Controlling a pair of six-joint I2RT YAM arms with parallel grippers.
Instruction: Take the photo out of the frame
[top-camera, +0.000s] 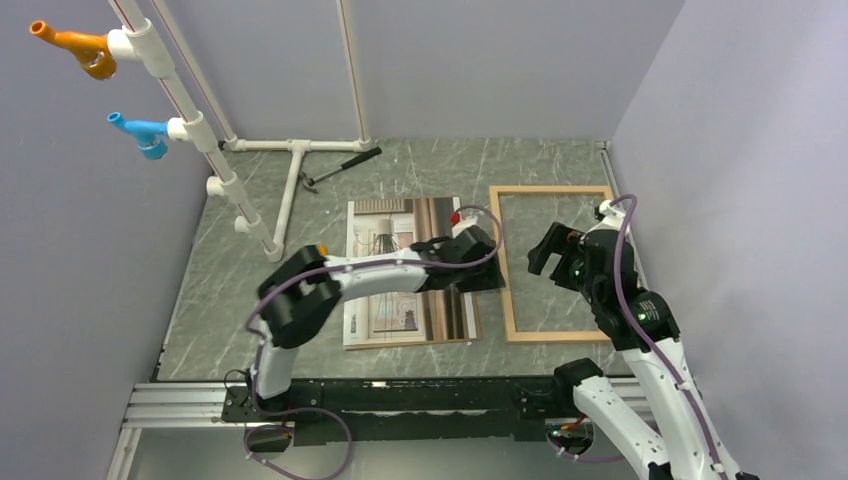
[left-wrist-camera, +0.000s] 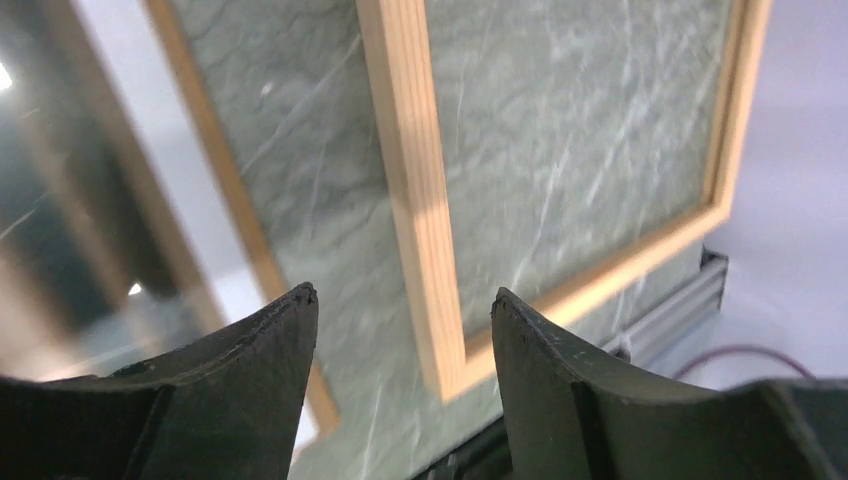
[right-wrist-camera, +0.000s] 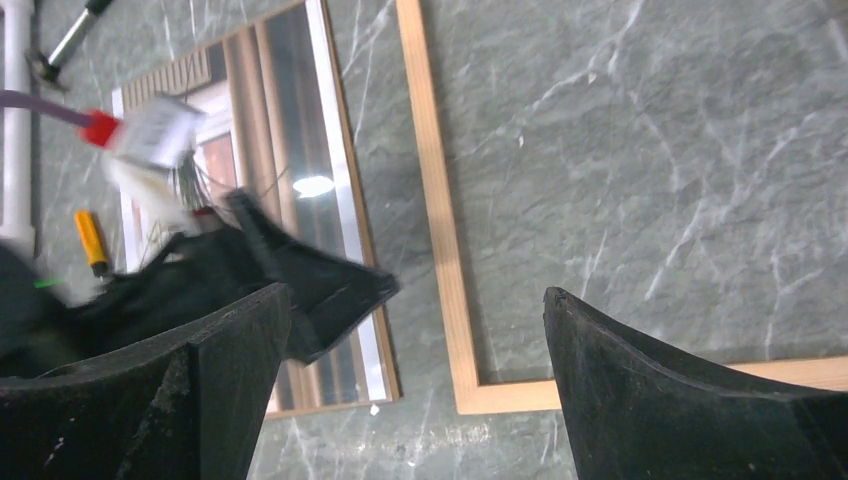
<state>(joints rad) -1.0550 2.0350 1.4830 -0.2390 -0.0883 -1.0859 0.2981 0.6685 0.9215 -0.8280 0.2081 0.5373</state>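
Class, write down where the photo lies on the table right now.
In the top view the photo lies flat on the table, just left of the empty frame and outside it, under the left arm.

No legible text or labels

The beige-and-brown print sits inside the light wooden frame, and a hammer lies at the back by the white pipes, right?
Not quite. The beige-and-brown rectangular print lies flat on the grey marble table beside the light wooden frame, on its left; the frame is empty, as the top external view shows. The hammer does lie by the white pipes.
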